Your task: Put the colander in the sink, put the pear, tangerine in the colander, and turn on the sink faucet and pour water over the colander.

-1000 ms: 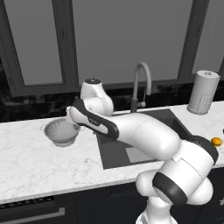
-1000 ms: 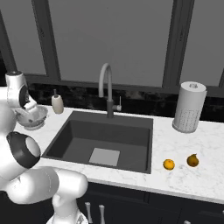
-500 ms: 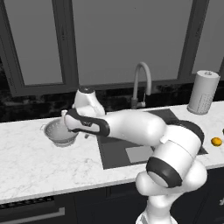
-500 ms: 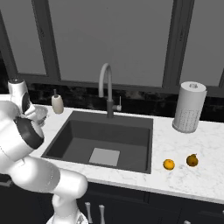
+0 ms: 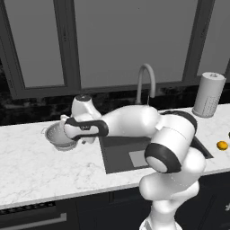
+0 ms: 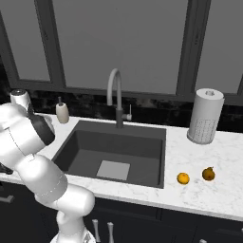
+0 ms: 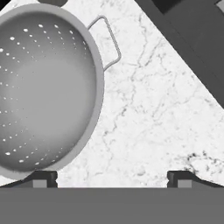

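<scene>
The silver colander (image 7: 43,87) stands upright on the white marble counter left of the sink (image 6: 114,147), and shows as well as the colander (image 5: 57,134) in the left base view. My gripper (image 7: 113,177) hovers open above its right rim and side handle (image 7: 109,41), with nothing between the fingers. One fingertip (image 7: 43,177) is over the bowl's edge, the other over bare marble. The tangerine (image 6: 183,178) and the brown pear (image 6: 208,173) lie on the counter right of the sink. The sink faucet (image 6: 115,95) arches over the basin; no water runs.
A beige soap bottle (image 6: 62,112) stands behind the sink's left corner. A white paper-towel roll (image 6: 205,116) stands at the back right. A dark window wall rises behind the counter. My arm stretches across the sink's left side.
The arm has swung left and down, bringing the hand closer over the colander's right rim. The gripper stayed open. Fruit and colander have not moved.
</scene>
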You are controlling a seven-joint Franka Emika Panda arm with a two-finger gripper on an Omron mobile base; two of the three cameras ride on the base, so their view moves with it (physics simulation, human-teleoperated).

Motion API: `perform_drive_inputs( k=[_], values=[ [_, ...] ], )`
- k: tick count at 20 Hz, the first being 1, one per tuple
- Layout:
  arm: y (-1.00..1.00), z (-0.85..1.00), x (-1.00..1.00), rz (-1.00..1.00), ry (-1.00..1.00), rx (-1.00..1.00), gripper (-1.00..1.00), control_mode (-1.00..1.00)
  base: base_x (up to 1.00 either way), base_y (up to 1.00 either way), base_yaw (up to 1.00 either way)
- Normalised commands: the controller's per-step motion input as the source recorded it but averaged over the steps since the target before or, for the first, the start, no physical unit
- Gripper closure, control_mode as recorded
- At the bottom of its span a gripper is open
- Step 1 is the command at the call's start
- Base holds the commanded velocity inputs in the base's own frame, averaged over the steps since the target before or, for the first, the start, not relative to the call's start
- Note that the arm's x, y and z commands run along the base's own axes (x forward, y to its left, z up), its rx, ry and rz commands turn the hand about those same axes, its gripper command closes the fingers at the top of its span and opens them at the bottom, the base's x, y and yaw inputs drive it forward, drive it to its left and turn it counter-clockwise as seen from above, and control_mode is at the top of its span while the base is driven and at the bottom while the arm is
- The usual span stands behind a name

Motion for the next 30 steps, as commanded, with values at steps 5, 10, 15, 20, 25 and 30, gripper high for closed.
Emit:
perform_drive_inputs(
  k=[5,10,15,20,25,30],
  values=[
    [0.0,-0.25,0.3,-0.09,0.0,0.0,-1.0,-1.0,0.0,0.0,0.0],
    [0.0,-0.24,0.33,-0.06,0.0,0.0,-1.0,-1.0,0.0,0.0,0.0],
    [0.0,-0.2,0.3,-0.06,0.0,0.0,-1.0,-1.0,0.0,0.0,0.0],
    [0.04,-0.17,0.29,-0.05,0.0,0.0,-1.0,-1.0,0.0,0.0,0.0],
    [0.15,-0.11,0.3,-0.04,0.0,0.0,-1.0,-1.0,0.0,0.0,0.0],
    [0.12,-0.21,0.09,-0.03,0.0,0.0,1.0,-1.0,0.0,0.0,0.0]
  ],
)
